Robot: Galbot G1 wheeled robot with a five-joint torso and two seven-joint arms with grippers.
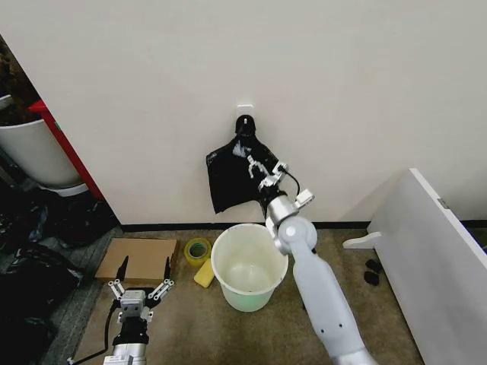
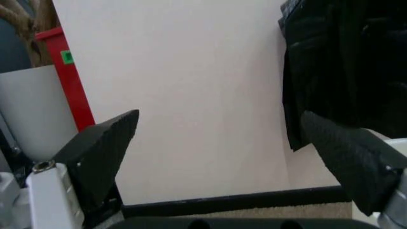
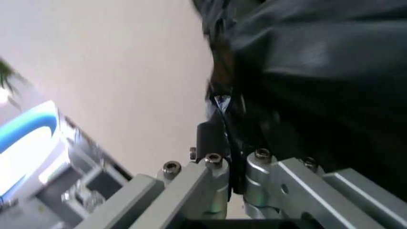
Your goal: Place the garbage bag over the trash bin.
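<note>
So the floor (image 1: 228,327) here is tan low-pile carpet, running up to a black baseboard (image 1: 167,226) along the far wall. The trash bin (image 1: 249,266) stands on it about mid-scene, upright, close to the wall. Just left of the bin there's a yellow sponge-looking thing (image 1: 204,275) touching or nearly touching its side, and a roll of yellowish tape (image 1: 198,249) lying flat just beyond that. Further left a flat piece of cardboard (image 1: 137,258) lies on the carpet. Dark bags are heaped (image 1: 27,274) along the far-left edge. Over on the right, a couple of small black objects (image 1: 372,272) sit near a white panel (image 1: 434,258).
</note>
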